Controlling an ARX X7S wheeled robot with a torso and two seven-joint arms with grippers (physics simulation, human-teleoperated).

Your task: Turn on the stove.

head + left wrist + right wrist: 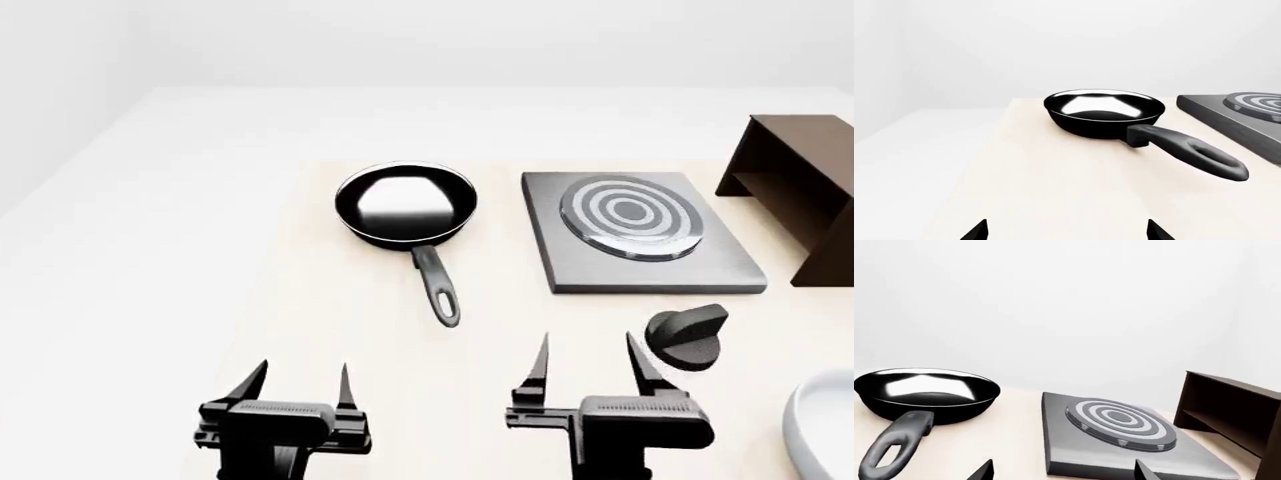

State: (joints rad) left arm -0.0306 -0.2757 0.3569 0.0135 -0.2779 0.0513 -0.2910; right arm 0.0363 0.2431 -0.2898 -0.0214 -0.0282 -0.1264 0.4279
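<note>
The stove [634,268] is a dark-grey square slab with a ring burner [630,216] at the table's right middle; it also shows in the right wrist view [1081,452] and at the edge of the left wrist view [1227,117]. Its round black ridged knob [687,338] lies apart in front of the slab's right corner. My right gripper [586,361] is open and empty, just left of the knob and short of the slab. My left gripper [299,380] is open and empty near the table's front, below the frying pan.
A black frying pan [404,205] sits left of the stove, its handle [438,286] pointing toward me. A dark brown wooden box [801,185] stands at the right. A white rounded object [821,425] shows at the lower right edge.
</note>
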